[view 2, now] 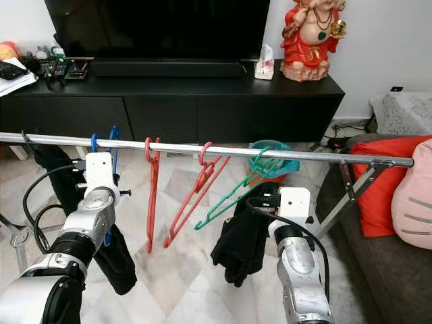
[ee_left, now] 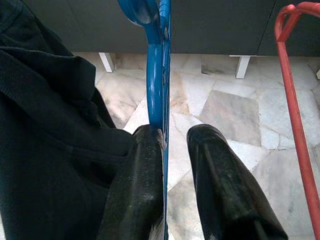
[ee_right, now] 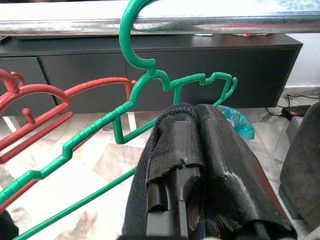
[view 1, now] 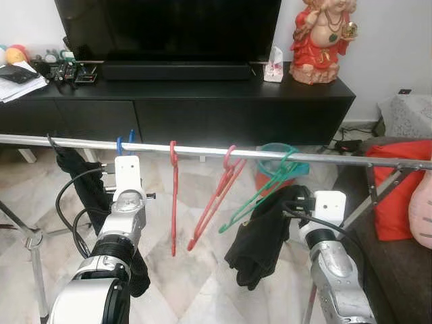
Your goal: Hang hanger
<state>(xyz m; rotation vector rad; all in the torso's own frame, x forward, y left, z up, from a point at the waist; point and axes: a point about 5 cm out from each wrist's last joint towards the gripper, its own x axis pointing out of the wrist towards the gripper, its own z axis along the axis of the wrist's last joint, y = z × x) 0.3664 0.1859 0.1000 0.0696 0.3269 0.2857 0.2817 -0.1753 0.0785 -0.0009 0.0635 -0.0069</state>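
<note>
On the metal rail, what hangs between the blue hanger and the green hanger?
Two red hangers hang on the rail between the blue hanger and the green hanger, as the left eye view shows.

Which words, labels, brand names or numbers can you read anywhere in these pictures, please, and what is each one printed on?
No text can be read in any of the views.
Tissue pack on the black TV cabinet: a pink pattern, too small to read.
Papers at the cabinet's left end: too blurred to read.
Television: no brand mark can be made out.
Hangers on the rail, including the green hanger: no markings seen.
</note>
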